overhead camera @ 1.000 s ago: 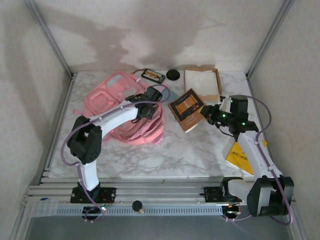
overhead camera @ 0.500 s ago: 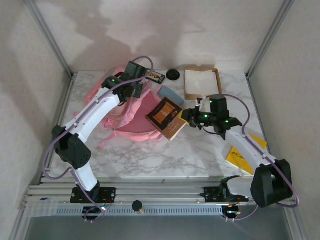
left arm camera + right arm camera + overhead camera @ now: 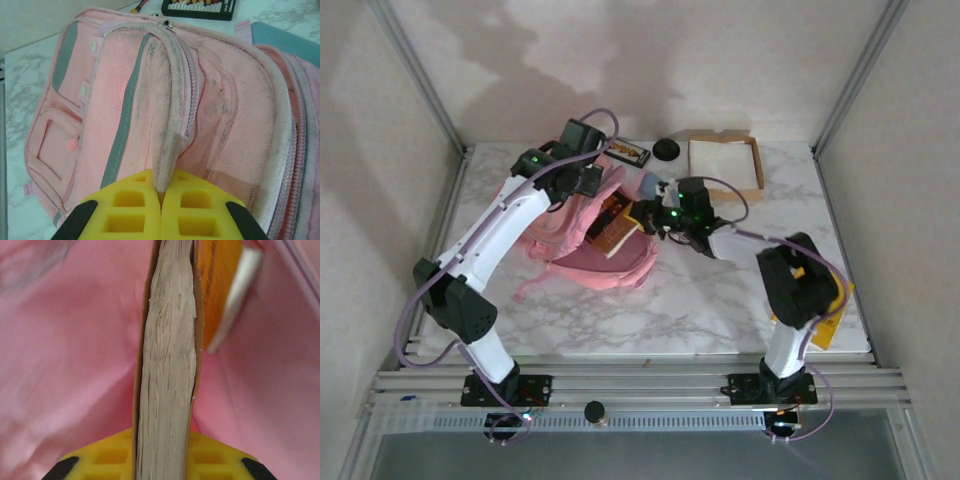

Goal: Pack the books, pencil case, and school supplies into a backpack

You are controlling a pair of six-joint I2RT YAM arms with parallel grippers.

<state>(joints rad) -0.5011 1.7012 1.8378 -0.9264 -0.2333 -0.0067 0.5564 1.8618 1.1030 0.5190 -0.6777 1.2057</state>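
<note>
The pink backpack (image 3: pixel 585 235) lies left of centre on the table, mouth facing right. My left gripper (image 3: pixel 582 180) is shut on its upper zipper edge (image 3: pixel 167 125) and holds it up; the yellow pads (image 3: pixel 127 210) pinch the fabric. My right gripper (image 3: pixel 645 215) is shut on the dark brown book (image 3: pixel 615 222), which sits part way inside the opening. In the right wrist view the book's page edge (image 3: pixel 167 365) runs between the pads, with pink lining (image 3: pixel 65 365) all around. The yellow book (image 3: pixel 825 330) lies at the right edge, partly under my right arm.
A cardboard tray with white lining (image 3: pixel 725 165) stands at the back right. Beside it are a black round object (image 3: pixel 666 150) and a dark flat case (image 3: pixel 628 152). A blue item (image 3: pixel 645 185) lies behind the backpack's mouth. Something orange and white (image 3: pixel 220 290) shows inside the backpack.
My right gripper has carried the brown book left from mid-table into the backpack's mouth. My left gripper has lifted the zipper edge up and back, opening the backpack.
</note>
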